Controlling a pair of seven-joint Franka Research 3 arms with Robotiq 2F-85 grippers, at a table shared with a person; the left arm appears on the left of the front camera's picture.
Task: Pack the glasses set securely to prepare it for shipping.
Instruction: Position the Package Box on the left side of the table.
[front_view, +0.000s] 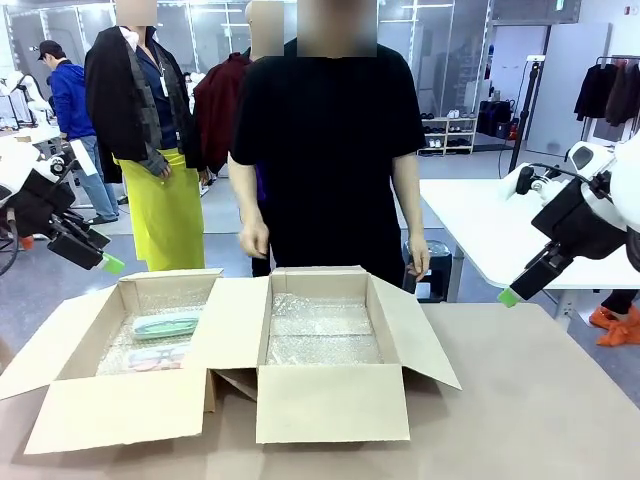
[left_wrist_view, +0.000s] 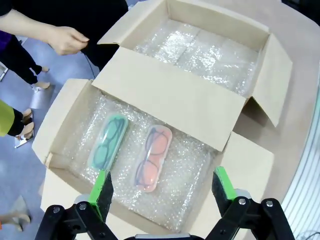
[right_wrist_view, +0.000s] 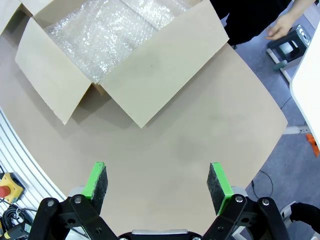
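The glasses set lies in the left cardboard box (front_view: 120, 400) on bubble wrap: a mint-green case (left_wrist_view: 107, 141) (front_view: 167, 324) and a pink case (left_wrist_view: 153, 157) (front_view: 152, 358), side by side with eyeglasses visible inside each. My left gripper (left_wrist_view: 162, 187) hovers open high above this box, nothing between its fingers; in the front view it hangs at the far left (front_view: 100, 258). My right gripper (right_wrist_view: 159, 182) is open above bare table to the right of the boxes, and shows raised at the right (front_view: 515, 292).
A second open cardboard box (front_view: 330, 400) (right_wrist_view: 150, 75) (left_wrist_view: 190, 97) lined with bubble wrap (front_view: 322, 330) stands right of the first, flaps spread. A person in black (front_view: 325, 150) stands at the far edge, hands hanging. A white table (front_view: 500, 235) is behind on the right.
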